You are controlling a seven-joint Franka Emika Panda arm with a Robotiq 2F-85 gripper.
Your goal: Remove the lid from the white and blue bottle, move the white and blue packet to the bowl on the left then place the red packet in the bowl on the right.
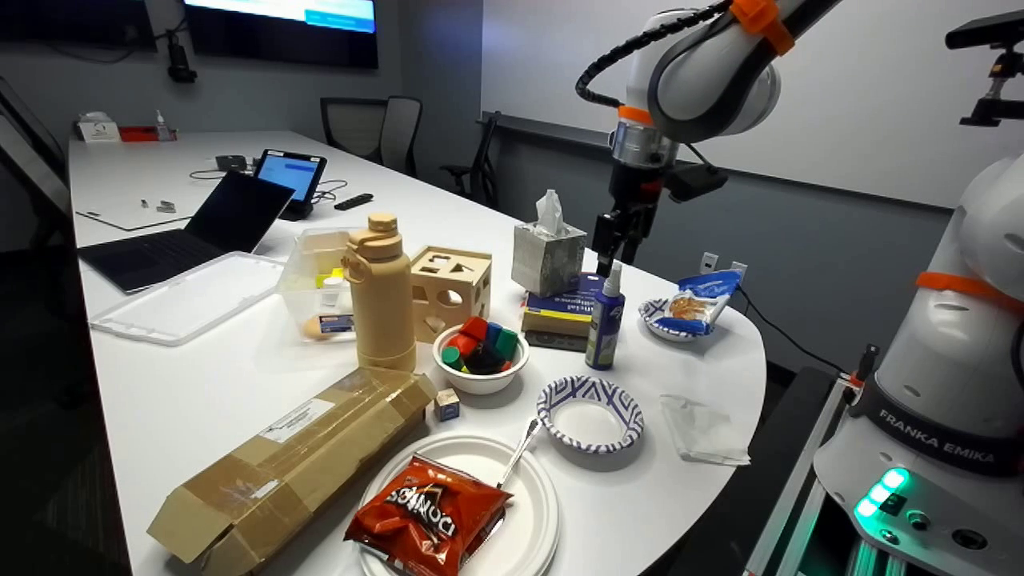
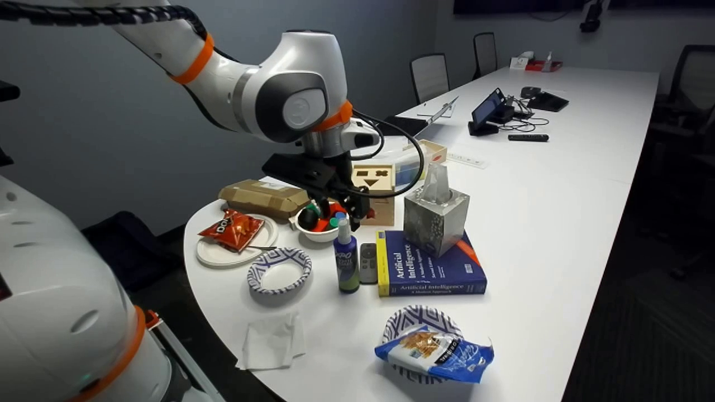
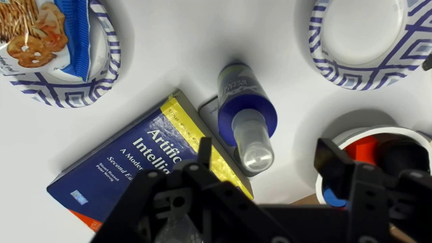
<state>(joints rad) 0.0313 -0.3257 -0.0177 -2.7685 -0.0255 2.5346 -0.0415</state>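
The blue spray bottle stands upright, its clear lid on top; the bottle shows in both exterior views. My gripper is open and empty above it, the lid between the fingertips in the wrist view but apart from them. The gripper also shows in both exterior views. The white and blue packet lies in a patterned bowl, overhanging its rim. Another patterned bowl is empty. The red packet lies on a white plate, out of the wrist view.
A thick book bearing a tissue box stands close beside the bottle, with a grey remote between. A white bowl of blocks, a tan flask, a cardboard box and a napkin are nearby.
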